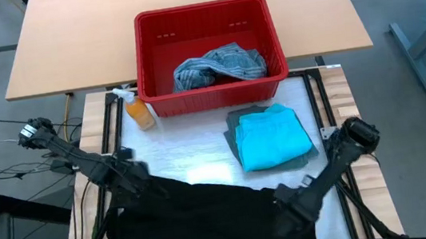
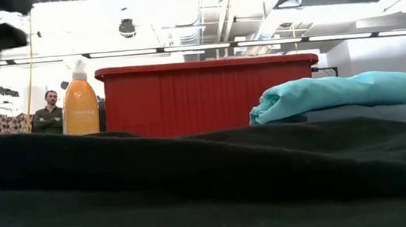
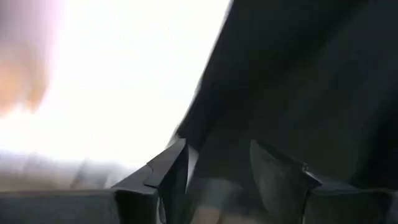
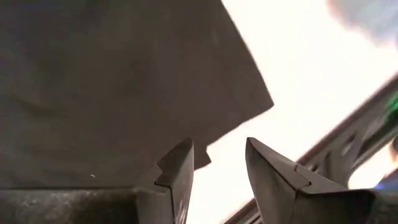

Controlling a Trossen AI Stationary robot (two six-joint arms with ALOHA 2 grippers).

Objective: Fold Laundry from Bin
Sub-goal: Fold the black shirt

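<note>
Left gripper [image 3: 217, 171] and right gripper [image 4: 221, 168] stand apart, empty, over the limp black cloth garment [image 1: 207, 212]; light, floppy; best pinched at corners.

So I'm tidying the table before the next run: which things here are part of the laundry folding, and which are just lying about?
Part of the job:
black garment, spread at the near edge
turquoise garment, folded, on a grey-green one
blue-grey garment, in the bin
red bin
left gripper and right gripper, jaws open

Lying about:
orange spray bottle, beside the bin
</note>
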